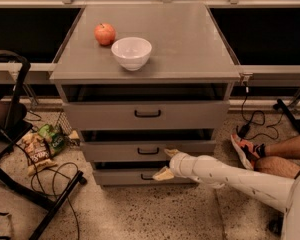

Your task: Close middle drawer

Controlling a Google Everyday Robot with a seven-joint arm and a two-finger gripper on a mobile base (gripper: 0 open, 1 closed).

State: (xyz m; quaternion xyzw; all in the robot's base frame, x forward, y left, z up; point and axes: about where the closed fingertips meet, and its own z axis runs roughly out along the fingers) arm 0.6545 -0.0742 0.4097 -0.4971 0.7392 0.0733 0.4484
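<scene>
End effector (166,163): hanging low in front of the drawers, just right of their handles; its two pale fingers (170,153) are standing apart, one above the other, clamping nothing.
Upper finger: resting at the front panel of the middle drawer (110,151), just right of its small black handle (148,151).
Lower finger: lying across the front of the bottom drawer (120,176).
Arm (230,176): white, reaching in from the lower right.
Middle drawer: sitting between the top drawer (105,115) and the bottom drawer, a dark gap showing above its panel; cannot tell how far out it is standing.
Worktop (190,44): grey, carrying an apple (105,34) and a white bowl (131,52), the two sitting near each other at the left.
Floor, left: snack bags (40,145) lying among cables.
Floor, right: a person's leg (285,154) with a shoe (244,150) stretching in beside the arm.
</scene>
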